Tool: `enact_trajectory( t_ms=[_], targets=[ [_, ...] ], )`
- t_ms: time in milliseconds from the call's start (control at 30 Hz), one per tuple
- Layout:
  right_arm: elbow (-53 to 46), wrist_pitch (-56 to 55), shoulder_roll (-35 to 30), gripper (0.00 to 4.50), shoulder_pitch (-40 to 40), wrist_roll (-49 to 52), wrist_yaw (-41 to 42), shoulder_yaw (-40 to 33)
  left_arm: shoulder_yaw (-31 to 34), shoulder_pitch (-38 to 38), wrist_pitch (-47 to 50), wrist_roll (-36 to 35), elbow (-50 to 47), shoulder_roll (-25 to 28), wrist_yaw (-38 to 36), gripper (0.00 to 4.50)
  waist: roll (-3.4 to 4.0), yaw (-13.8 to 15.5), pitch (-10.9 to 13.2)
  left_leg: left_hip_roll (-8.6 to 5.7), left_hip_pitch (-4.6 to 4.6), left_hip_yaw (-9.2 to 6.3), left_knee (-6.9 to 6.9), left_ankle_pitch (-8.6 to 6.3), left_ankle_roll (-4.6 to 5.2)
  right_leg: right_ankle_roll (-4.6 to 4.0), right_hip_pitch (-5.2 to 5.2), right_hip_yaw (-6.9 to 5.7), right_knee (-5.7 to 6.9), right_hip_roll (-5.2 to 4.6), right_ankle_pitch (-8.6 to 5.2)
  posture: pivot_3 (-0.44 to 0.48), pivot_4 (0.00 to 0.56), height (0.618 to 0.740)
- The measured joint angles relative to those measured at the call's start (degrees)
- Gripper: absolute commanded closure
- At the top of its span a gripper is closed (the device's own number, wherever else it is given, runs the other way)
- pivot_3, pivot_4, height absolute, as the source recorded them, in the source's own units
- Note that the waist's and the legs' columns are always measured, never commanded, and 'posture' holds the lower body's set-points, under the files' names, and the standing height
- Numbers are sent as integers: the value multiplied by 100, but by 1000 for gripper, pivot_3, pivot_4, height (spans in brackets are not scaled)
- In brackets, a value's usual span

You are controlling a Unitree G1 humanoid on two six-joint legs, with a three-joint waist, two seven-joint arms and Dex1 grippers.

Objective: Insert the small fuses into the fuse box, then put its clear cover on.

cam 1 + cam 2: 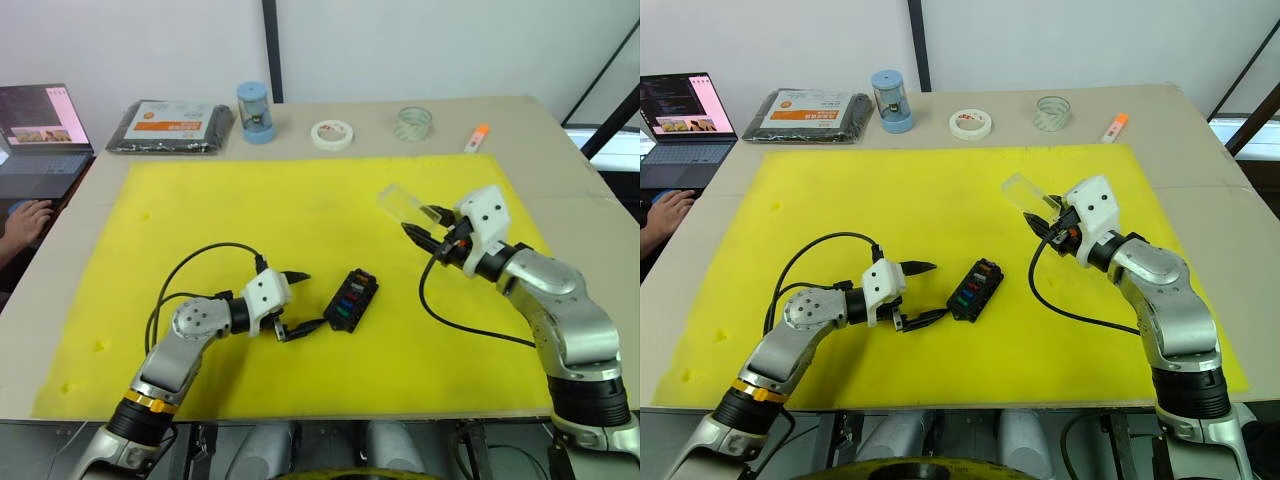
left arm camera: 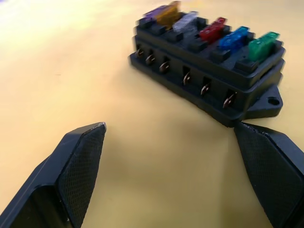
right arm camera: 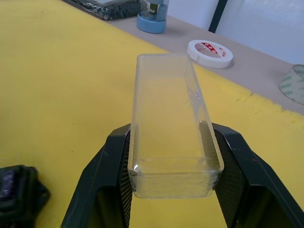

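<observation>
Six small fuses [image 2: 223, 35] sit slotted in the fuse box [image 1: 350, 299] on the yellow mat; left hand [image 1: 296, 301] is spread just beside it; right hand [image 3: 171, 178] pinches the clear cover [image 3: 168, 118] aloft, well apart; a skewed descent could jam it or shove the unbraced box.

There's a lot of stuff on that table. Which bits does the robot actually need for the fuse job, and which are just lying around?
Needed:
fuse box, on the yellow mat
small fuses, already in its slots
clear cover, held in the right claw
left claw, open beside the box

Lying about:
white tape roll
clear tape roll
blue jar
black packet
orange marker
laptop
</observation>
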Motion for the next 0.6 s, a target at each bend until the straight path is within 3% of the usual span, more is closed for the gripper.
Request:
enact_trajectory(
  t_ms=[367, 600],
  targets=[
    [-37, 18, -11, 2613, 118, 1, -86, -92, -14, -873, -107, 548, 1081, -602, 1035, 0, -3, 5, -2, 0, 4, 0, 4, 2, -3, 1, 4, -6, 3, 1, 0, 0, 150, 740],
    [-67, 36, -11, 2613, 170, 6, -107, -94, 110, -649, -164, 406, 906, -500, 1020, 0, -3, -30, -3, 3, 5, 0, 1, 2, -3, 1, 0, -3, 6, 3, 0, 0, 150, 740]
  ],
)
